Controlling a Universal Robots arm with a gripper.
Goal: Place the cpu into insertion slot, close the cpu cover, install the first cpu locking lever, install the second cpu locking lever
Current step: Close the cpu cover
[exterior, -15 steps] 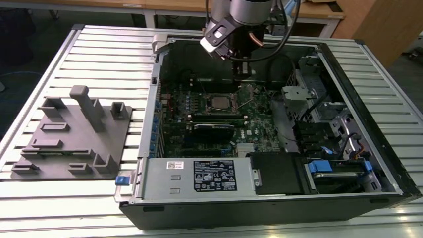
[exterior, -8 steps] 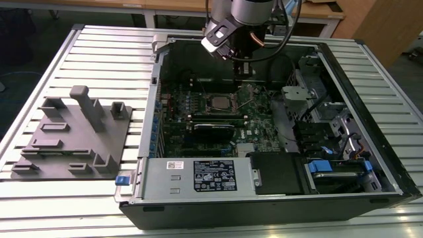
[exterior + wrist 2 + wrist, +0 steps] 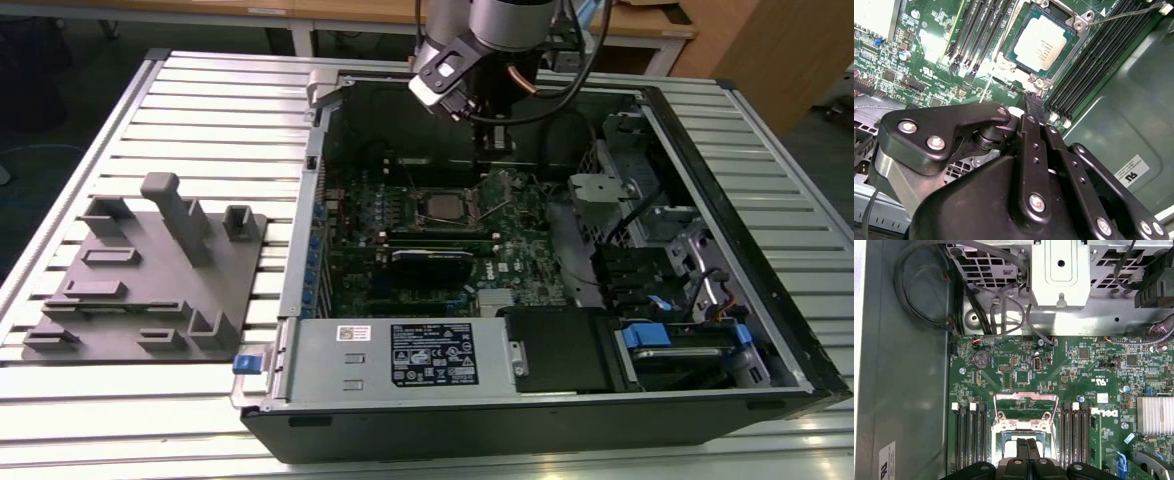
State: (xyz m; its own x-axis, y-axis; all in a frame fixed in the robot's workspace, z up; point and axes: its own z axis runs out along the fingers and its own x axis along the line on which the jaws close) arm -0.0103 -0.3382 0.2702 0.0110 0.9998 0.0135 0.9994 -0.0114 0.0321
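Currently your tool [image 3: 1034,102] has its two black fingers pressed together, and nothing shows between them. In the second wrist view its tip hangs just beside one corner of the insertion slot [image 3: 1004,50], close to a screw on the metal rim; you cannot tell from these views whether it touches the board. The cpu [image 3: 1044,42] already lies flat in that slot, silvery top up, on the green motherboard [image 3: 929,45]. In the first wrist view the cpu cover [image 3: 1026,397] stands swung up off the slot, so you see green board through its square window. A thin locking lever [image 3: 1124,15] runs out from a corner of the slot across the long black memory slots [image 3: 1089,65]. In the exterior view your arm reaches down into the open computer case [image 3: 534,430]. The case lies on its side on the slatted tabletop [image 3: 200,100], and a grey moulded fixture [image 3: 147,290] sits beside it on the exterior view's left.
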